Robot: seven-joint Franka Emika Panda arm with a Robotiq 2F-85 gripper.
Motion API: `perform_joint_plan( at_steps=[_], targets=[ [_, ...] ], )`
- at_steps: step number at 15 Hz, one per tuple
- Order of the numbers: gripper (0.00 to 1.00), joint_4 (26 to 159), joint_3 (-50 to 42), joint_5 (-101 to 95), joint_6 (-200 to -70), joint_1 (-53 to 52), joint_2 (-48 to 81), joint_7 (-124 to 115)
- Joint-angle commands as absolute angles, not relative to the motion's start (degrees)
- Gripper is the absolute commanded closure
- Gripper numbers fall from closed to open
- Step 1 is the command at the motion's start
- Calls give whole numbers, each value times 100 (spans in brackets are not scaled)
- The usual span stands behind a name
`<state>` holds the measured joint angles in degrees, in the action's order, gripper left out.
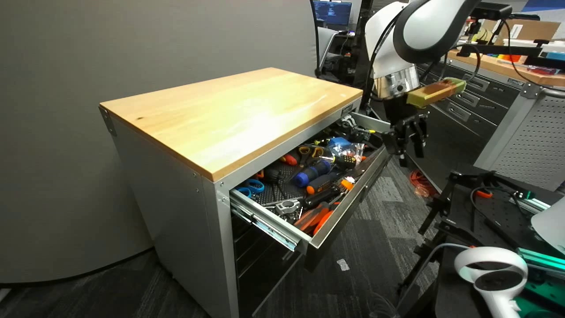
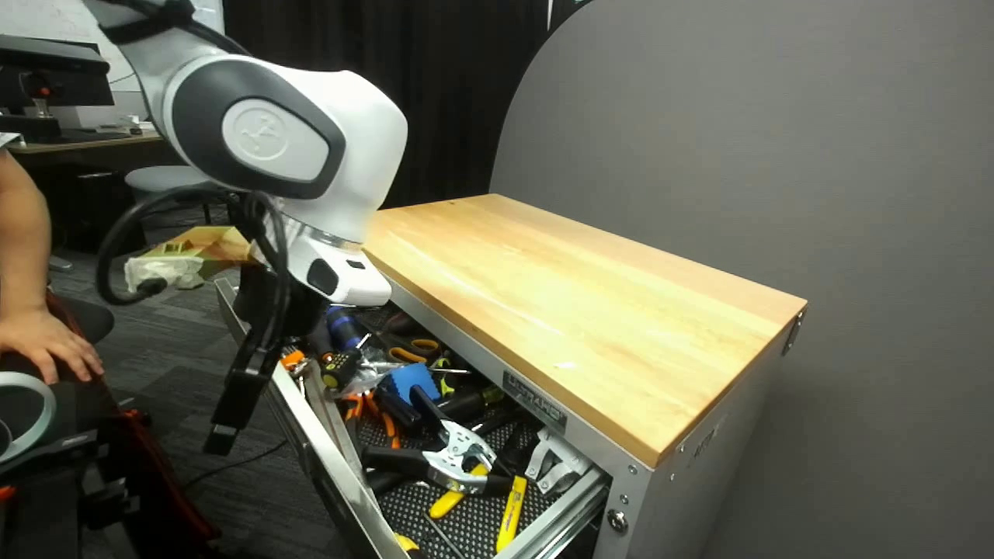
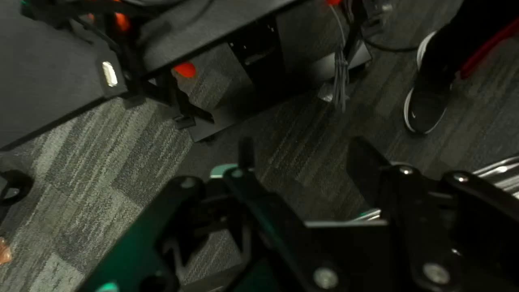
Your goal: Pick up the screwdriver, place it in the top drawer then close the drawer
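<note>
In an exterior view the top drawer (image 2: 330,462) runs past the bottom edge, and in both exterior views its rear lies hidden from us under the wooden counter (image 1: 247,106). The claw (image 1: 410,154) blocks our sight of the drawer's far corner in an exterior view, and in the wrist view its linkages are blurred and cut off below. A stubby black-and-yellow screwdriver (image 1: 345,161) shows too small for us to make out its tip. In both exterior views the top edge cuts off the robot arm (image 1: 426,28), and in an exterior view the left edge crops a bare forearm (image 2: 23,233).
</note>
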<state>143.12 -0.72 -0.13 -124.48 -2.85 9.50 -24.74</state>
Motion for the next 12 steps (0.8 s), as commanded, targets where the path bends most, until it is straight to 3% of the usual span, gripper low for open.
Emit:
perform_joint_plan(
  at_steps=[1,3,7,12],
  targets=[
    [69,14627,41,-48,-13934,-557,1053,-3247],
    [85,14694,68,3,-14619,-705,1104,-3535],
    [95,14571,121,43,-15518,-902,1127,-3878],
    [89,14382,127,126,-16707,-1010,1302,-3797]
  ],
)
